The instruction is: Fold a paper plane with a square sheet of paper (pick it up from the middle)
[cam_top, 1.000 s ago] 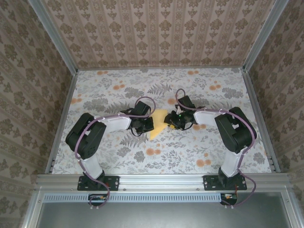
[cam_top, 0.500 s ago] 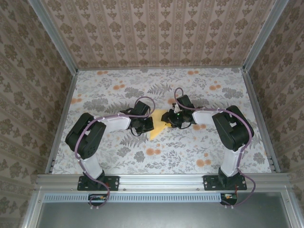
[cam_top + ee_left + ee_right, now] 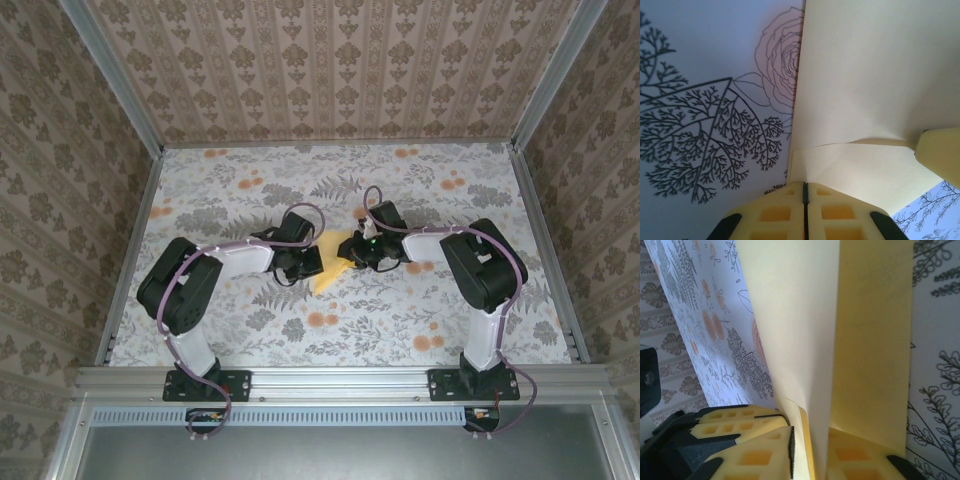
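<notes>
Right claw [image 3: 809, 429] closing on a raised fold of the square sheet of paper [image 3: 330, 270], at its 2 o'clock side. Left claw [image 3: 805, 192] clenched at the 9 o'clock edge; hold on paper impossible to tell. Sits mid-table [image 3: 430, 190], partly folded. Early creasing, by the look. Next: lay the flap flat along a straight line, gently, without tearing. No container about.

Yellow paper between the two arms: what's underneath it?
The flowered tablecloth shows all around the yellow paper, so it likely runs beneath. Anything directly under the folded layers is covered and cannot be seen.
</notes>
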Controlling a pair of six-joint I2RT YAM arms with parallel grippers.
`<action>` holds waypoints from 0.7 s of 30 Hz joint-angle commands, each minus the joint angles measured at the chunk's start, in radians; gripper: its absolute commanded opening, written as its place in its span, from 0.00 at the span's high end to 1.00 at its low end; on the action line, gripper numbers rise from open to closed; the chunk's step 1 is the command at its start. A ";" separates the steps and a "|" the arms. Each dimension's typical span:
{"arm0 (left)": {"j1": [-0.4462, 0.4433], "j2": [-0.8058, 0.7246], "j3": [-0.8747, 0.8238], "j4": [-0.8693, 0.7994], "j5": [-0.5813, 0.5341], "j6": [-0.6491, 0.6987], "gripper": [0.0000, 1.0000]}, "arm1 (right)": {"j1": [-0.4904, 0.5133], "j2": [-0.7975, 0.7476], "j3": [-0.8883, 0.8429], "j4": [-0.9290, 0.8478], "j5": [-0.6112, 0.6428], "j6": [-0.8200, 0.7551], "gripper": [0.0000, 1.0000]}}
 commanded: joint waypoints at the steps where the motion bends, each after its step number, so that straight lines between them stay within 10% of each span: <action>1: 0.013 -0.050 -0.015 -0.040 -0.011 0.036 0.87 | 0.006 -0.009 -0.004 -0.028 -0.008 -0.020 0.86; 21: 0.006 -0.292 -0.079 0.131 0.094 0.472 0.17 | 0.024 -0.300 -0.026 -0.387 0.373 0.142 1.00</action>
